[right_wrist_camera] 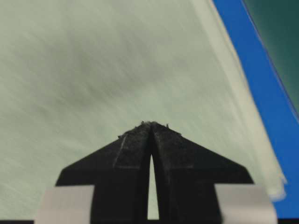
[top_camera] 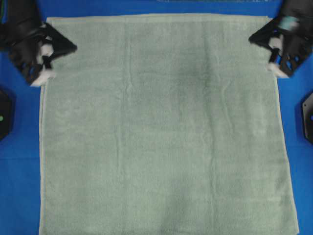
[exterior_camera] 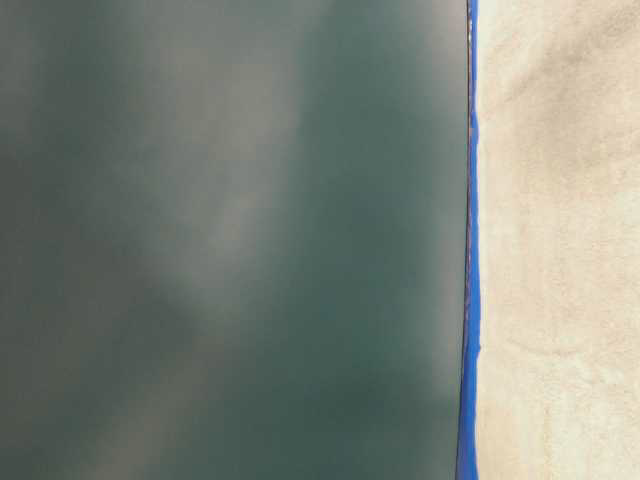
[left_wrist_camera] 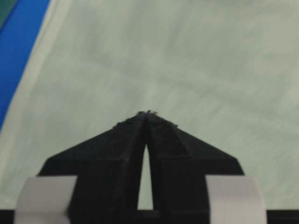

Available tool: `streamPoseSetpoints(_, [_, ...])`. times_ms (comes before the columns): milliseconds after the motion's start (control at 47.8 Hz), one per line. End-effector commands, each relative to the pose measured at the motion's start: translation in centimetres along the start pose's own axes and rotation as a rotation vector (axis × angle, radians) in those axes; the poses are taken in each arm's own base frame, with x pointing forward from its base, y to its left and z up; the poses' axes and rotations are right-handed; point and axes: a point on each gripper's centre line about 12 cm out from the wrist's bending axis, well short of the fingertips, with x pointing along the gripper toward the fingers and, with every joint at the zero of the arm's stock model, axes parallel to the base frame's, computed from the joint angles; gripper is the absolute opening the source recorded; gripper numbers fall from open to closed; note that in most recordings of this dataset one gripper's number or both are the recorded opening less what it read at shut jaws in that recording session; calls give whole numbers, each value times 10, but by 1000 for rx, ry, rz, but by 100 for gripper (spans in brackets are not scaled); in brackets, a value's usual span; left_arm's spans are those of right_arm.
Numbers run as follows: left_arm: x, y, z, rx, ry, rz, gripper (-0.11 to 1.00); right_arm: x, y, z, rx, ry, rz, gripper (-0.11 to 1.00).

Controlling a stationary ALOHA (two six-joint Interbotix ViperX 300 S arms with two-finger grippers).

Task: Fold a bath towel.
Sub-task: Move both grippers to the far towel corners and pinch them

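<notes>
The bath towel (top_camera: 161, 132) lies spread flat, pale sage-green, filling most of the overhead view over the blue cloth (top_camera: 19, 161). My left gripper (top_camera: 72, 48) reaches in over its upper left corner area, and my right gripper (top_camera: 253, 38) over its upper right corner area. In the left wrist view the left gripper (left_wrist_camera: 147, 113) is shut, tips together, with towel (left_wrist_camera: 187, 60) beneath and nothing between the fingers. The right wrist view shows the right gripper (right_wrist_camera: 152, 124) likewise shut above the towel (right_wrist_camera: 93, 70), whose hemmed edge (right_wrist_camera: 243, 107) runs along its right.
Blue cloth borders the towel on the left, right and top. Black fixtures sit at the left edge (top_camera: 4, 115) and the right edge (top_camera: 308, 117). The table-level view is mostly a blurred dark surface, a blue strip (exterior_camera: 470, 250) and pale terry cloth (exterior_camera: 560, 250).
</notes>
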Motion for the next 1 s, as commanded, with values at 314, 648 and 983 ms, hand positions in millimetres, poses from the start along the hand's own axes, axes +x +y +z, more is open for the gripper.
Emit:
streamPoseSetpoints(314, [67, 93, 17, -25, 262, 136, 75, 70, -79, -6, -32, 307, -65, 50])
streamPoseSetpoints(648, [131, 116, -11, 21, 315, 132, 83, 127, -115, -36, -18, 454, -4, 50])
streamPoseSetpoints(983, [174, 127, -51, 8, 385, 124, 83, 158, -124, -56, -18, 454, -14, 50])
